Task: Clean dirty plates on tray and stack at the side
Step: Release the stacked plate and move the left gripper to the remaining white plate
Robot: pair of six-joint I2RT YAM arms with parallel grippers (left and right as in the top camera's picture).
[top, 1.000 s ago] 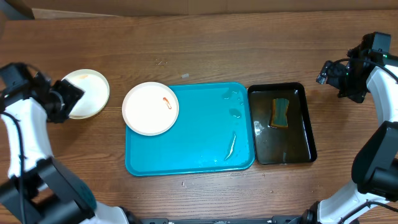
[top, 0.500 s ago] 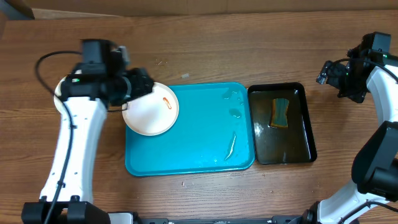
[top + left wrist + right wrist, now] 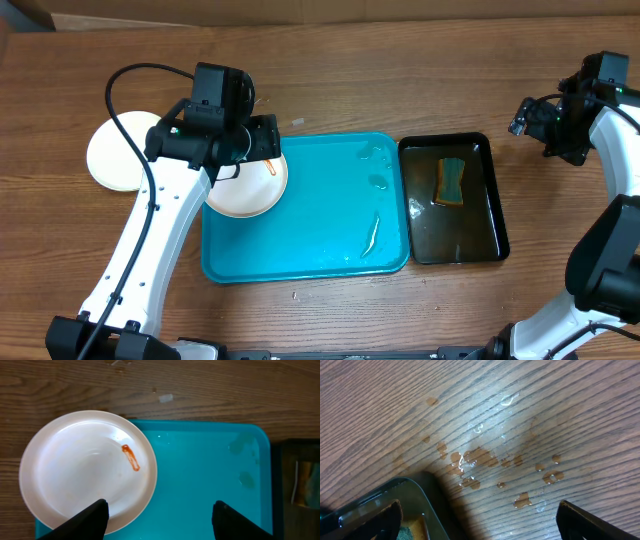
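A white plate (image 3: 238, 198) (image 3: 80, 470) with a red-orange smear (image 3: 131, 457) lies on the left end of the turquoise tray (image 3: 320, 230) (image 3: 210, 470), overhanging its rim. My left gripper (image 3: 262, 148) (image 3: 160, 510) hovers open and empty above the plate's right rim, one fingertip over the plate and the other over bare tray. Another pale plate (image 3: 120, 152) rests on the wood left of the tray. My right gripper (image 3: 535, 130) (image 3: 480, 510) stands open and empty at the far right, over wet wood.
A black tub (image 3: 485, 240) (image 3: 385, 497) of water with a sponge (image 3: 451, 181) sits against the tray's right side. Water drops (image 3: 475, 457) dot the table by the tub's corner. Wet streaks (image 3: 370, 235) lie on the tray.
My left arm has swung right from the pale plate on the table to above the smeared plate on the tray. The right arm has not moved.
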